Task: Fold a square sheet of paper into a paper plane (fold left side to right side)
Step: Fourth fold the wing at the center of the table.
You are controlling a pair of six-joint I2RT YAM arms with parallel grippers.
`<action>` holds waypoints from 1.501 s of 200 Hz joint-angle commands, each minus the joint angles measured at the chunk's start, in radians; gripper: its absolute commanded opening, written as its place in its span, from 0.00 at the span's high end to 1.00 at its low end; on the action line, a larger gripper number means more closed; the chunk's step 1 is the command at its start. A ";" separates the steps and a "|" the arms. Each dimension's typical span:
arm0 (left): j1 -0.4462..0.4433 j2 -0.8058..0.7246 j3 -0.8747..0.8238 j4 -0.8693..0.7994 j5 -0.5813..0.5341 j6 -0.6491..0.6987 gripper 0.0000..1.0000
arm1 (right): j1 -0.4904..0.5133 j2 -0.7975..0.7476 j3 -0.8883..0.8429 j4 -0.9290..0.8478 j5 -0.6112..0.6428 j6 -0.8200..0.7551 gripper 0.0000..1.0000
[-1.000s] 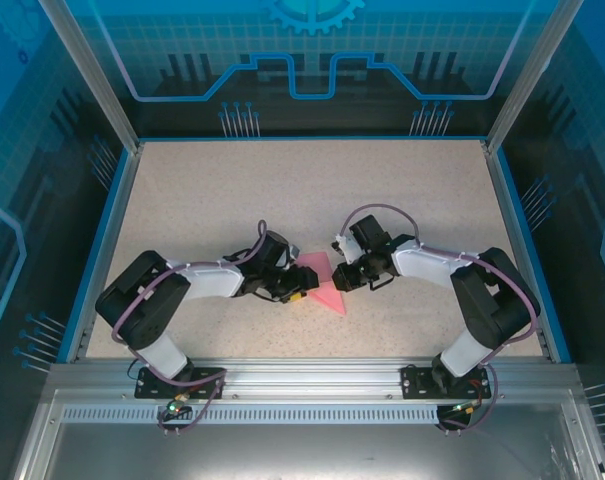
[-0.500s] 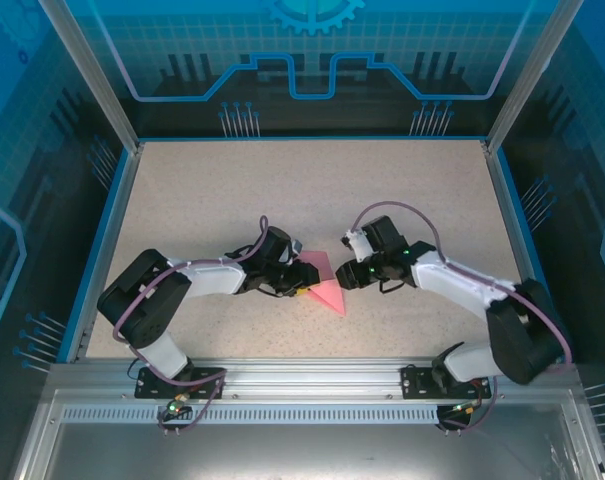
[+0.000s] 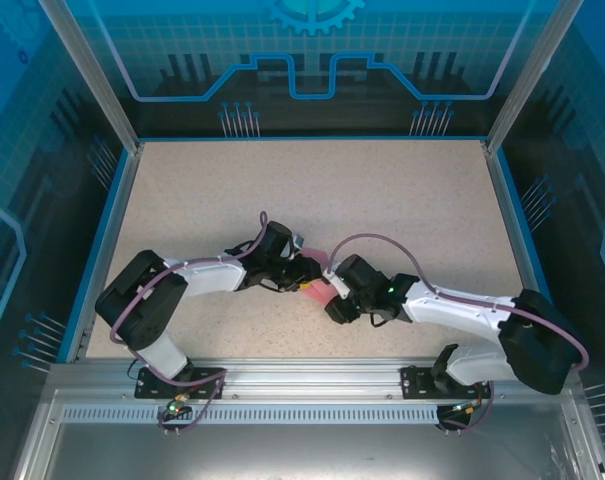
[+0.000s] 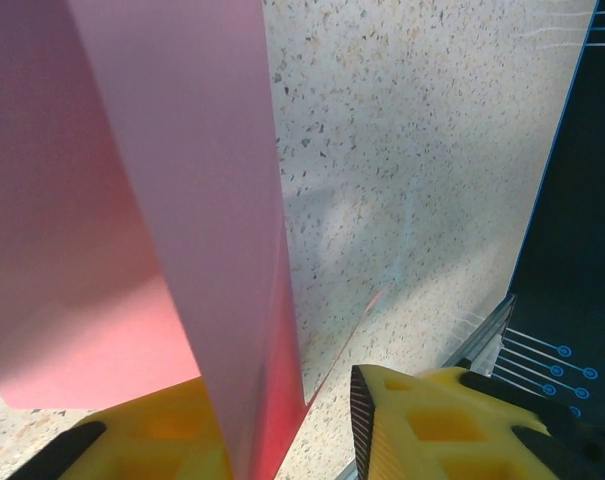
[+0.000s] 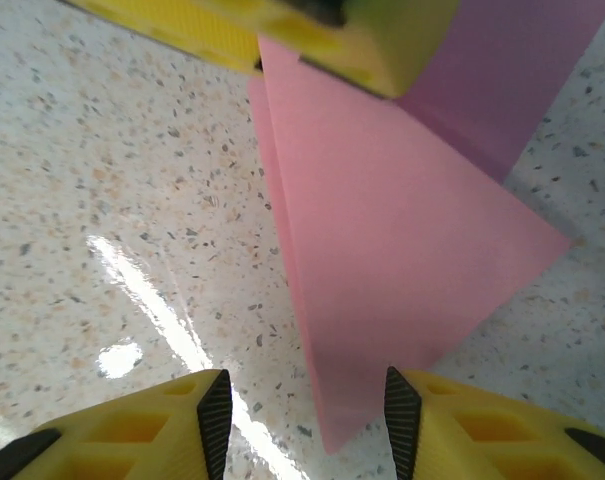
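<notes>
The pink-red square sheet of paper [image 3: 318, 291], folded into a pointed shape, lies on the speckled table between both grippers. My left gripper [image 3: 304, 277] is over its left part. In the left wrist view a raised flap of the paper [image 4: 212, 230] rests against the left yellow finger [image 4: 152, 440], and a bare gap separates it from the right finger [image 4: 432, 420]. My right gripper [image 3: 334, 304] stands open at the near end, and the paper's pointed tip [image 5: 357, 430] lies between its fingertips, touching neither pad.
The speckled table [image 3: 312, 190] has a blue rim [image 3: 507, 230] and blue enclosure walls on three sides. A metal rail [image 3: 312, 375] with both arm bases runs along the near edge. The right arm's cable [image 3: 382, 243] arches above the paper.
My right arm has swung from the paper's right side round to its near tip, and its jaws have opened. My left gripper's jaws have narrowed and it has shifted slightly right.
</notes>
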 commanded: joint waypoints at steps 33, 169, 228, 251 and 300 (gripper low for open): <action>-0.007 -0.031 0.042 -0.052 -0.011 -0.018 0.72 | 0.034 0.100 0.057 0.066 0.085 -0.014 0.53; 0.005 -0.075 0.051 -0.123 -0.033 0.021 0.59 | 0.025 0.169 0.056 0.066 0.063 -0.003 0.85; 0.052 -0.214 0.001 -0.198 -0.064 0.057 0.40 | -0.008 0.164 0.028 0.082 -0.018 0.017 0.91; 0.079 -0.281 -0.044 -0.218 -0.083 0.056 0.37 | -0.022 0.162 0.017 0.092 -0.049 0.020 0.92; 0.088 -0.285 -0.094 -0.210 -0.076 0.057 0.57 | -0.083 0.137 -0.028 0.155 -0.182 0.053 0.93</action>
